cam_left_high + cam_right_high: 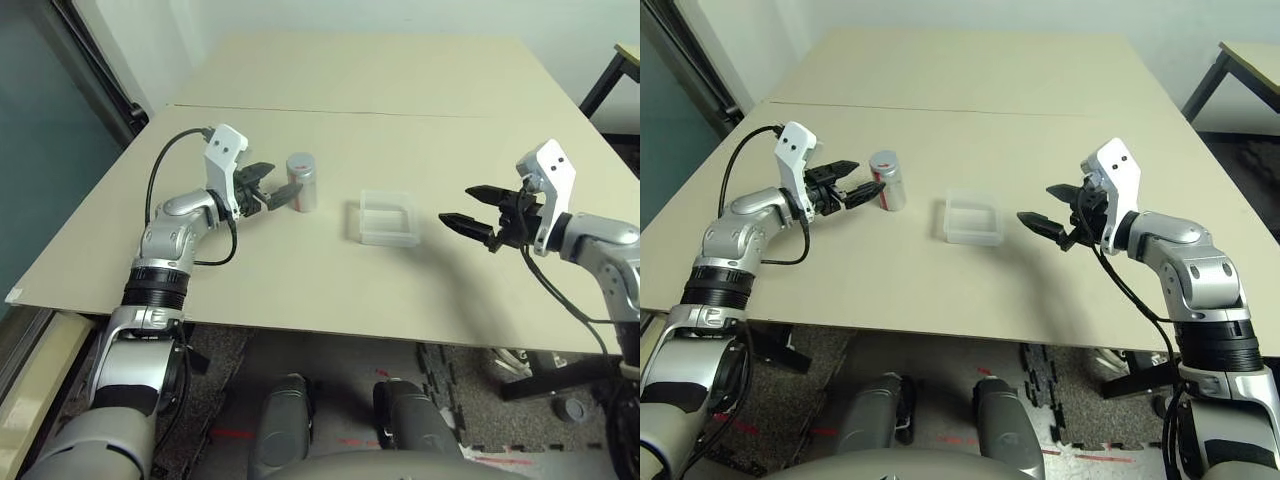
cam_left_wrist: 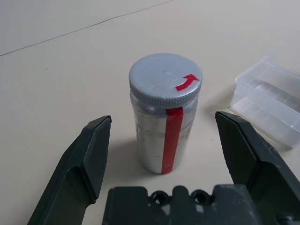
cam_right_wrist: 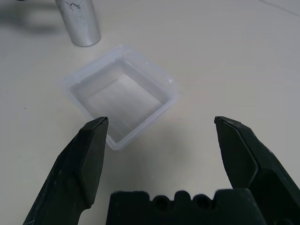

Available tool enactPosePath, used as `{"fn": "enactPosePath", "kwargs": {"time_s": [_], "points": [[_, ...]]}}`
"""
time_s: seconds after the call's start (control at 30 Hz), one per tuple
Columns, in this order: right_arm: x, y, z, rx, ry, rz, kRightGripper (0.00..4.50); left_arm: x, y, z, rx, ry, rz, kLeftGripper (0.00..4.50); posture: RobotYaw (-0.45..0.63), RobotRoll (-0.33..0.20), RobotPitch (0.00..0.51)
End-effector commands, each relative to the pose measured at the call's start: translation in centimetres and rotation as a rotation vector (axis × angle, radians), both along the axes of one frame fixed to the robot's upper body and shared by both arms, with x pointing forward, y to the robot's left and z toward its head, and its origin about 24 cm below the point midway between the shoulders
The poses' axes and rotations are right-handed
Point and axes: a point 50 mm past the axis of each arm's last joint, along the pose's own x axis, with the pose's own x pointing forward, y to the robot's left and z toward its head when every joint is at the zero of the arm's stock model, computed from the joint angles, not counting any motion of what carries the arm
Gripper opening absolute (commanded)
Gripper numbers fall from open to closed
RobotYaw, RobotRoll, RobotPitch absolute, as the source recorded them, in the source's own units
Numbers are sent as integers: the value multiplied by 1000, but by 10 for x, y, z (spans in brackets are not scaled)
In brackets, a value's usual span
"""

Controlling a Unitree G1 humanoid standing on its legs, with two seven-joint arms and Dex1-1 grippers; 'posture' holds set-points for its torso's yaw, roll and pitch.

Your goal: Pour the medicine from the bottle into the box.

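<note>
standing upright on the bench (image 1: 300,280), the bottle (image 1: 301,182) has its long axis vertical, cap on, red strip down its side. left claw (image 1: 272,192) sits right at it, fingers spread wide, bottle lying straight ahead between them in the left wrist view; looks not yet touching, hard to be sure from the head views. box (image 1: 387,218) lies just beside the bottle on its right, flat and open-topped, contents hard to tell. right claw (image 1: 472,208) is also spread wide, holding nothing, pointed at the box from the other side with a gap. left arm is the nearer one for the bottle grab.
</note>
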Motion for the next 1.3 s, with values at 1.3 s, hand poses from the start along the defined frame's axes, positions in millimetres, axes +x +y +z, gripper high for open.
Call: {"fn": "enactPosePath", "kwargs": {"time_s": [1.3], "points": [[-7, 0, -2, 38, -32, -58, 4500, 28, -26, -33, 76, 67, 22, 4447, -54, 0, 88]]}}
